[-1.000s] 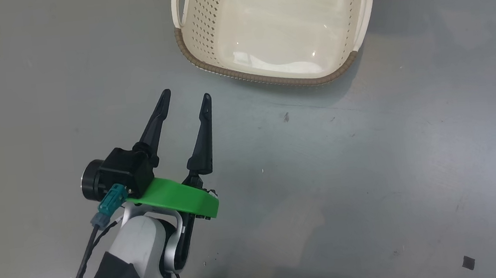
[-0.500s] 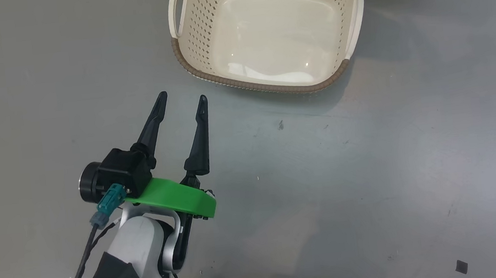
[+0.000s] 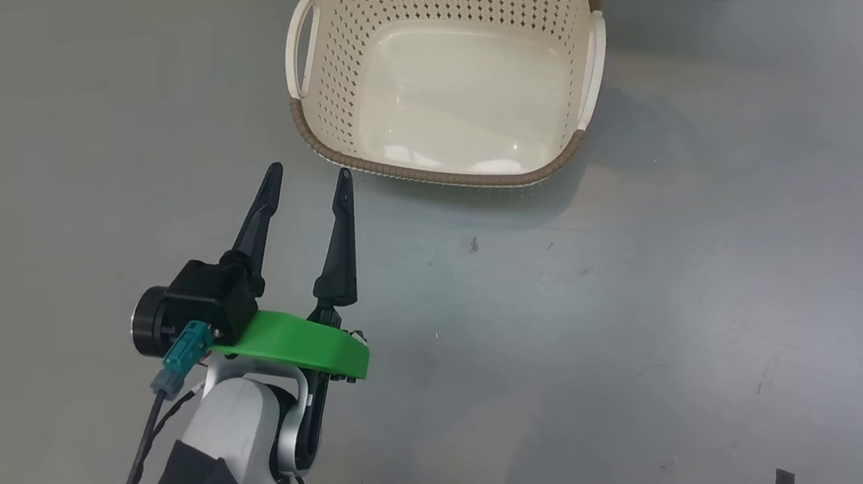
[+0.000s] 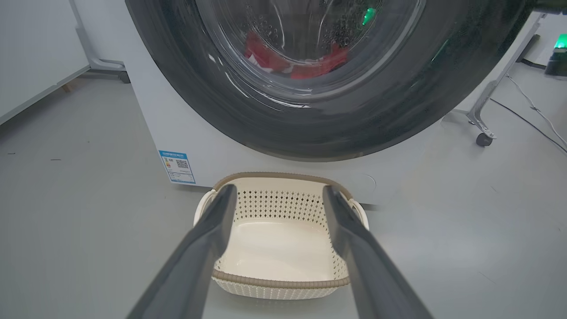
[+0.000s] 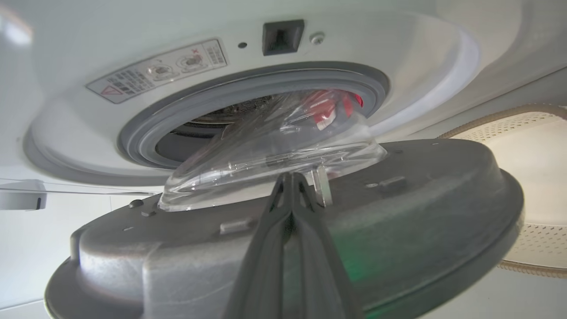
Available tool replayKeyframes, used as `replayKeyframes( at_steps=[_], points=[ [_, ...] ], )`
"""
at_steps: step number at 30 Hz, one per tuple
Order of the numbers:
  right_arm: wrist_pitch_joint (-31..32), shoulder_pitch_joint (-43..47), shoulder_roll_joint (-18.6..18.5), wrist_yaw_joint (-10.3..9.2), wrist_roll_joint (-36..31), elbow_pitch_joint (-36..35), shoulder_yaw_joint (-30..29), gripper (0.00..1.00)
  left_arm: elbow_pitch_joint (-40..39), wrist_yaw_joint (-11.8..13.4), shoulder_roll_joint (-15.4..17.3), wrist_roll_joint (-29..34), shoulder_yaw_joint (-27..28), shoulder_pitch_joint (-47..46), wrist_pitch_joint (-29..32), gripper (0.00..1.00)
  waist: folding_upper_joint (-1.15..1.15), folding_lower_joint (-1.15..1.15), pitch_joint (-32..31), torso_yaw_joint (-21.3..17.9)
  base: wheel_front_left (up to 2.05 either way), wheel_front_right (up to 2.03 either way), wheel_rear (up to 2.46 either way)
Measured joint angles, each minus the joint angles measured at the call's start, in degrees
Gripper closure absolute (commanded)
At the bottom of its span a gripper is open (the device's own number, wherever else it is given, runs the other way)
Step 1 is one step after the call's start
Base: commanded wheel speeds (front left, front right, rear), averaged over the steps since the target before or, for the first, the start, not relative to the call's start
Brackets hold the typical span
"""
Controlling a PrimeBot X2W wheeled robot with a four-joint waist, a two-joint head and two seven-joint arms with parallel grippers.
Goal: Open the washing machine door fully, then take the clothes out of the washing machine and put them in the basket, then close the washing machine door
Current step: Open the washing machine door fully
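Step in hand: we judged it to be swinging the large round black-rimmed washing machine door (image 5: 421,190) fully open. It stood partly open, with its grey inner face turned toward the right gripper (image 5: 291,176).
Right gripper: its two long dark fingers were pressed together with nothing between them. The tips lay at the foot of the bulging clear glass bowl (image 5: 274,150), apparently against the door. We could not confirm contact.
Method: we recommend pushing on the grey plastic, never on the glass, and following the hinge arc until the door stops.
Right arm pose: it was reached in between the door and the big white front-loading washing machine (image 5: 398,53), with the fingers pointing toward the round grey rubber gasket (image 5: 248,88).
Left gripper (image 3: 309,170): its fingers were spread wide and held nothing.
Left arm pose: the pale forearm (image 3: 234,423) was held low over the grey floor (image 3: 645,292), fingers aimed forward.
Basket: the small cream perforated plastic basket (image 3: 457,179) lay just ahead of the left fingertips, unfilled.
Clothes: the bright red fabric clothes (image 5: 328,106) lay inside the drum, beyond the right fingertips.
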Motion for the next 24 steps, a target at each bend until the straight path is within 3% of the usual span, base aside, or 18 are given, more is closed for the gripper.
replayKeyframes(
  at_steps=[14,24],
  points=[
    [4.22,3.73,2.09,-0.01,0.68,1.59,1.83,1.0,0.27,-0.01,0.05,1.04,1.41,1.29,0.0,0.0,0.0,0.0,-3.3,-1.93,0.0,0.0,0.0],
    [3.9,5.32,2.16,0.16,0.97,0.51,1.92,1.0,0.47,-0.26,0.03,1.69,1.68,2.26,0.0,0.0,0.0,0.0,-4.01,-2.6,0.0,0.0,0.0]
  ],
)
